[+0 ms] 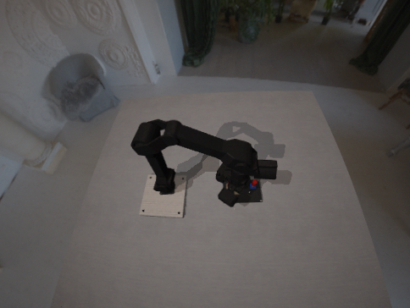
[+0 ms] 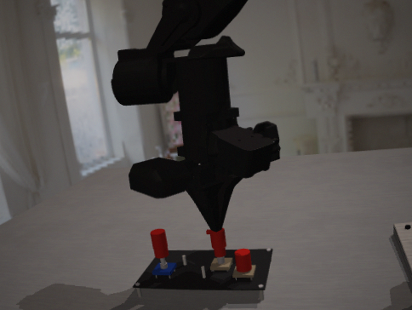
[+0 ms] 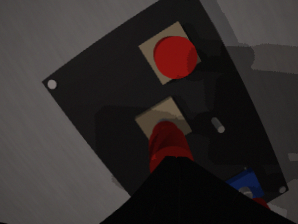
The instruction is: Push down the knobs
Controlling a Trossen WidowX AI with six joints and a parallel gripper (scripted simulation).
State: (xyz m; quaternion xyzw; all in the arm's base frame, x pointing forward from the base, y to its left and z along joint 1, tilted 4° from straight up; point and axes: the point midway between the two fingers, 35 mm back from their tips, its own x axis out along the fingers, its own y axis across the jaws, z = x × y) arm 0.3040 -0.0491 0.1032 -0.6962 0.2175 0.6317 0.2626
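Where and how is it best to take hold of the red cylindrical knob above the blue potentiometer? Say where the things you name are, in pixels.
Probably by the upper sides of the red cylindrical knob (image 2: pixel 159 243) (image 1: pixel 254 183), coming from above: it stands upright and tall, its top uncovered, while the blue potentiometer (image 2: pixel 164 269) (image 1: pixel 253 187) (image 3: pixel 245 183) sits close beneath.

A home-like period room, with ornate plaster reliefs (image 1: pixel 95 14), a fireplace (image 2: pixel 376 128) and green curtains (image 1: pixel 199 31).

Black circuit board (image 1: pixel 256 197) (image 2: pixel 191 282) (image 3: pixel 90 95) below claw (image 1: pixel 237 190) (image 2: pixel 217 230) (image 3: pixel 179 158); red knob (image 2: pixel 219 244) (image 3: pixel 169 145) under tips, above tan potentiometer (image 2: pixel 221 266) (image 3: pixel 156 117); second knob (image 1: pixel 255 182) (image 2: pixel 159 243) (image 3: pixel 261 203) beside claw, raised over blue potentiometer (image 1: pixel 252 187) (image 2: pixel 165 269) (image 3: pixel 253 181).
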